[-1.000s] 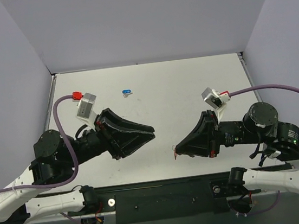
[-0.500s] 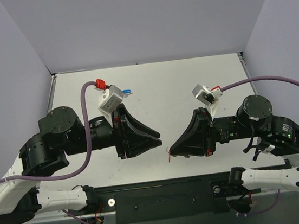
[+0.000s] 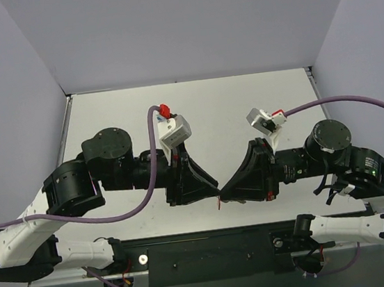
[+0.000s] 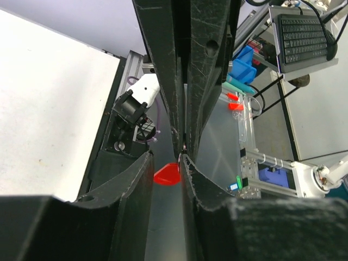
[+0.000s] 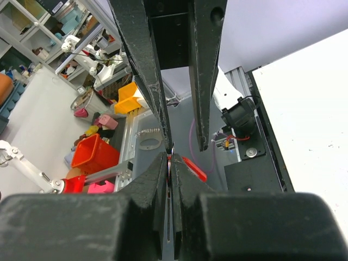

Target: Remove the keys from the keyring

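Observation:
My right gripper [image 3: 221,194] [image 5: 169,157] is shut on a thin metal sliver seen edge-on, the key [image 5: 170,159], and holds it in the air over the table's near edge. The keyring's red tag [image 5: 194,168] [image 4: 167,174] [image 3: 218,204] hangs beside its fingertips. The ring itself is too small to make out. My left gripper [image 3: 215,186] [image 4: 166,157] is open. It faces the right gripper tip to tip, and its two fingers straddle the red tag and the right gripper's tip without closing on them.
Both arms meet over the white table [image 3: 243,102] near its front middle. The black base rail [image 3: 212,249] runs just below the grippers. Grey walls stand on the table's left, back and right sides.
My left arm has swung right and forward, and its open fingers now reach the right gripper's tip. The right gripper shifted slightly left and kept hold of the key.

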